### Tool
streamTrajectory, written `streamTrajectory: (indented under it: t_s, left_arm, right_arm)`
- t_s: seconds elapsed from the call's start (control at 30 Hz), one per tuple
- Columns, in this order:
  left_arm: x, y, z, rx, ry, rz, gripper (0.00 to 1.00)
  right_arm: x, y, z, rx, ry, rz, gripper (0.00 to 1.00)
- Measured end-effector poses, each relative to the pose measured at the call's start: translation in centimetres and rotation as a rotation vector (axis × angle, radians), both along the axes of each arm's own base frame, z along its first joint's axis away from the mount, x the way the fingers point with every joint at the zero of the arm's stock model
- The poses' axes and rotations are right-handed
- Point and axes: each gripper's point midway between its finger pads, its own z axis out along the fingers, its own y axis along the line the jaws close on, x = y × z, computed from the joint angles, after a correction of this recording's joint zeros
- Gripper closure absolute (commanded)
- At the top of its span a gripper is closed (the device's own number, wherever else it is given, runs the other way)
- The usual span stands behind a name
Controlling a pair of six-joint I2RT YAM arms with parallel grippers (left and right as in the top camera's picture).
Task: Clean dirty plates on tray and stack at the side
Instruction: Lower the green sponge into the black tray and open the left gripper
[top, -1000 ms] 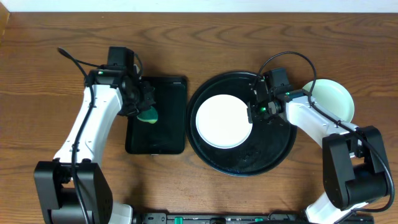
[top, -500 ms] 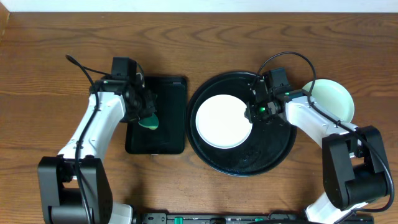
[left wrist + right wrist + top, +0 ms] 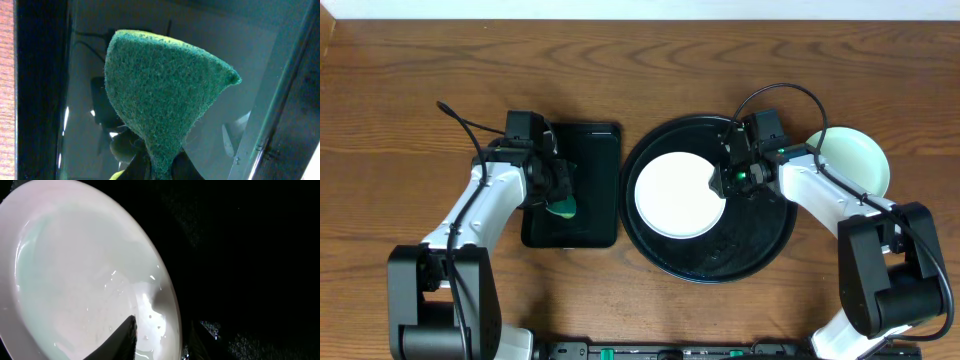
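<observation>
one white plate (image 3: 678, 193) lay on the round tray (image 3: 710, 262), no smear showing, my right gripper (image 3: 723, 183) parted astride its rim; stacking looked left to do. a mint plate (image 3: 860, 160) sat aside, my left gripper (image 3: 558, 193) clenched on the sponge (image 3: 160, 90).

Table (image 3: 420, 80): round tray (image 3: 720, 265), rect tray (image 3: 595, 220), plate (image 3: 860, 160)

I see a coarse, fibrous green scouring pad (image 3: 165, 95), and a rectangular tray (image 3: 85, 60) whose black surface is glossy enough to mirror things. The white plate (image 3: 75, 270) looks smooth and shiny, with wet glints; the round tray (image 3: 250, 255) reads dull black, faintly speckled. The worktop (image 3: 640, 70) is grained brown wood
</observation>
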Motion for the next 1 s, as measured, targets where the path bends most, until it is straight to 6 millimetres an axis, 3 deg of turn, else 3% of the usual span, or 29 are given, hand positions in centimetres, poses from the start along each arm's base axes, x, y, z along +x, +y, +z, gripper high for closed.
streamTrajectory:
  t_s: [0.3, 0.53, 0.57, 0.63, 0.67, 1.0]
  left_arm:
    - [0.1, 0.0, 0.0, 0.0, -0.004, 0.0, 0.92]
    - [-0.8, 0.0, -1.2, 0.001, 0.012, 0.0, 0.92]
    - [-0.9, 0.0, -1.3, 0.001, 0.014, 0.0, 0.91]
    - [-0.9, 0.0, -1.4, 0.001, 0.012, -0.001, 0.76]
    - [-0.8, 0.0, -1.4, 0.002, 0.007, -0.008, 0.75]
    - [-0.5, 0.0, -1.3, 0.003, -0.007, -0.015, 0.75]
  right_arm:
    - [0.0, 0.0, 0.0, 0.0, 0.0, 0.0, 0.69]
    - [0.0, 0.0, 0.0, 0.0, 0.0, 0.0, 0.69]
    - [0.0, 0.0, 0.0, 0.0, 0.001, 0.0, 0.69]
    - [0.0, 0.0, 0.0, 0.0, 0.0, 0.0, 0.69]
    - [0.0, 0.0, 0.0, 0.0, 0.0, 0.0, 0.69]
    - [0.0, 0.0, 0.0, 0.0, 0.0, 0.0, 0.68]
